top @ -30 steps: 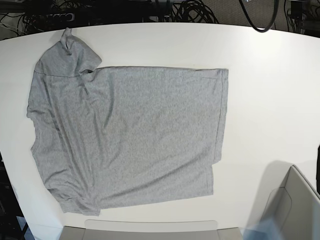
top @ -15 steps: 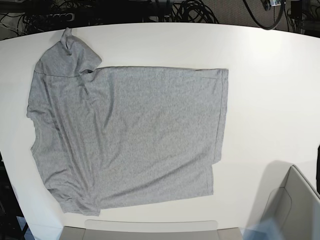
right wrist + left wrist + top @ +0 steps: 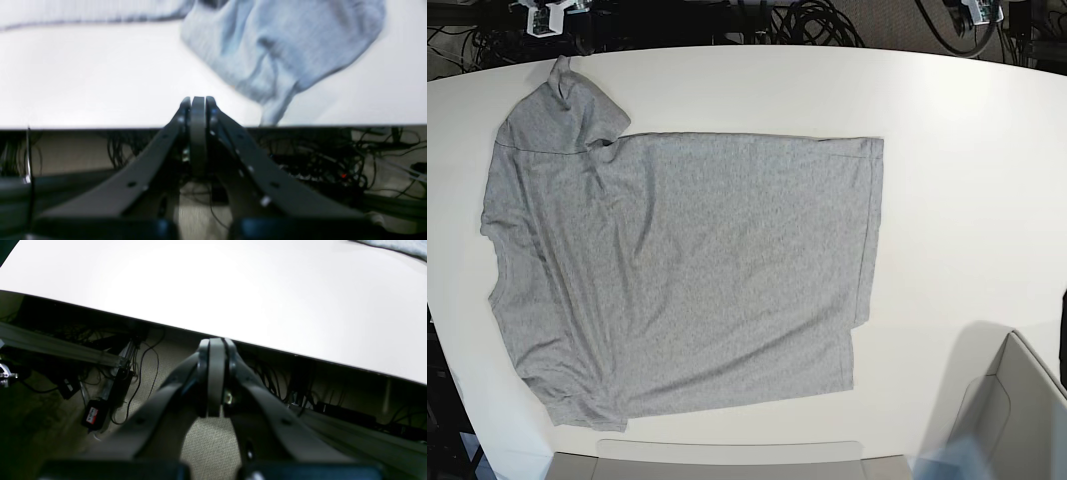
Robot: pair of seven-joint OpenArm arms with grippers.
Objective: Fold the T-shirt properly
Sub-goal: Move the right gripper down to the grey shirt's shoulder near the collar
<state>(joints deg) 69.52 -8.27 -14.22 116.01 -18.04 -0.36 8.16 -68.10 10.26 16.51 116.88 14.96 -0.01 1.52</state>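
The T-shirt [image 3: 677, 270] lies spread on the white table [image 3: 967, 180], plain grey side up, no lettering showing. One sleeve [image 3: 562, 115] points to the far left corner, and the hem [image 3: 872, 230] faces right. My right gripper [image 3: 197, 100] is shut and empty, hovering at the table's far edge just short of that sleeve [image 3: 283, 50]. My left gripper [image 3: 216, 344] is also shut and empty, beyond the far edge on the right, with only a corner of the shirt [image 3: 400, 245] in its view. Small parts of the right arm [image 3: 549, 15] and the left arm [image 3: 975, 10] show at the top.
A grey open box [image 3: 1017, 410] stands at the near right corner. A flat grey panel [image 3: 727, 455] sits along the near edge. Black cables [image 3: 817, 20] hang behind the far edge, and more cables and gear lie on the floor [image 3: 100, 400].
A part of the right arm has come into the base view at the top left, near the sleeve. The left arm's part at the top right has come further in. The shirt has not moved.
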